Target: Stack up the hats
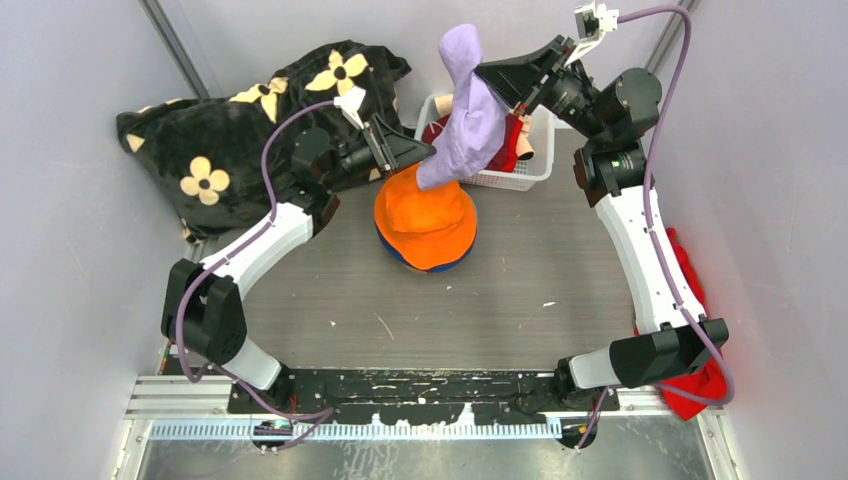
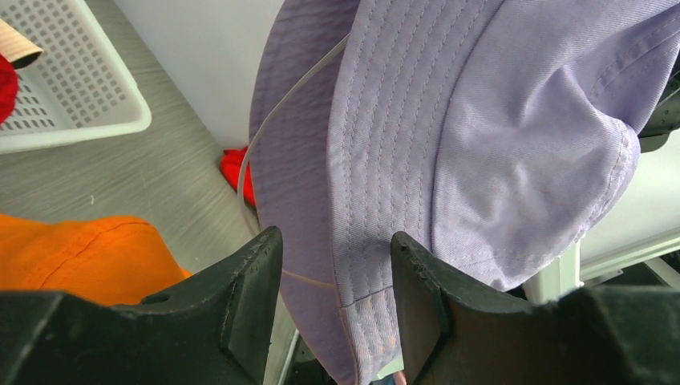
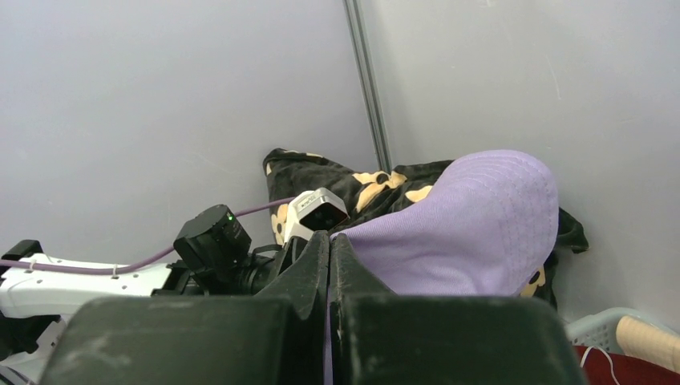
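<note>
My right gripper (image 1: 487,80) is shut on the lilac hat (image 1: 470,110) and holds it up, so it hangs over the orange hat (image 1: 425,215). The orange hat sits on a blue hat (image 1: 393,254), of which only an edge shows. My left gripper (image 1: 425,155) is open with the lilac hat's lower brim (image 2: 377,241) between its jaws. In the right wrist view the closed fingers (image 3: 329,241) pinch lilac fabric (image 3: 473,224). The orange hat also shows in the left wrist view (image 2: 80,249). Maroon cloth lies in the basket; grey and cream hats are out of view.
A white basket (image 1: 530,175) with maroon and red cloth stands at the back right, behind the hanging hat. The black flowered blanket (image 1: 230,150) lies at the back left. A red cloth (image 1: 700,385) lies by the right arm's base. Grey walls close in on both sides.
</note>
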Tool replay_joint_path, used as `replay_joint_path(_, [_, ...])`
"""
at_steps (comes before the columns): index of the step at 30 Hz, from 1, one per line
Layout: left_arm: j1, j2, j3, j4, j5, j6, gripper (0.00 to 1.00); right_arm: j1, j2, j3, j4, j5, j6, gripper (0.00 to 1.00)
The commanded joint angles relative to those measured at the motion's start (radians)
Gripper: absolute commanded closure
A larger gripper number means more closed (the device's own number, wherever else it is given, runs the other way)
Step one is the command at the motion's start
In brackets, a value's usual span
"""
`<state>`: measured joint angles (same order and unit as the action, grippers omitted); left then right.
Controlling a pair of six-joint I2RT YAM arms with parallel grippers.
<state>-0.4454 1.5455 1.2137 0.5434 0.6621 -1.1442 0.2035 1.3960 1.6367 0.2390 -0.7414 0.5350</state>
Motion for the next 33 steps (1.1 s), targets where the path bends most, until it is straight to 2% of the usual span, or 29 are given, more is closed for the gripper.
replay_joint_path(1, [-0.013,0.019,0.011,0.15,0.054,-0.067,0.47,0.005,-0.006,0.047,0.078,0.006,0.017,0.99])
replay_joint_path(6, [-0.018,0.025,0.007,0.204,0.074,-0.097,0.47,0.005,-0.001,0.049,0.083,0.007,0.017,0.99])
replay_joint_path(9, [-0.017,0.028,0.001,0.244,0.076,-0.119,0.51,0.005,0.004,0.051,0.085,0.007,0.017,0.99])
replay_joint_path(11, [-0.016,0.023,-0.01,0.267,0.073,-0.126,0.57,0.004,0.006,0.051,0.085,0.006,0.014,0.99])
replay_joint_path(16, [-0.015,-0.01,-0.034,0.272,0.052,-0.123,0.82,0.004,0.005,0.063,0.021,0.025,-0.03,0.99])
replay_joint_path(21, [-0.013,-0.075,-0.047,0.169,0.025,-0.045,0.92,0.005,-0.019,0.071,-0.082,0.067,-0.099,0.99])
replay_joint_path(25, [-0.013,-0.146,-0.061,0.055,-0.017,0.038,0.97,0.005,-0.053,0.044,-0.162,0.104,-0.146,0.99])
replay_joint_path(33, [-0.016,-0.237,-0.087,-0.072,-0.065,0.11,0.99,0.005,-0.123,-0.055,-0.259,0.17,-0.196,0.99])
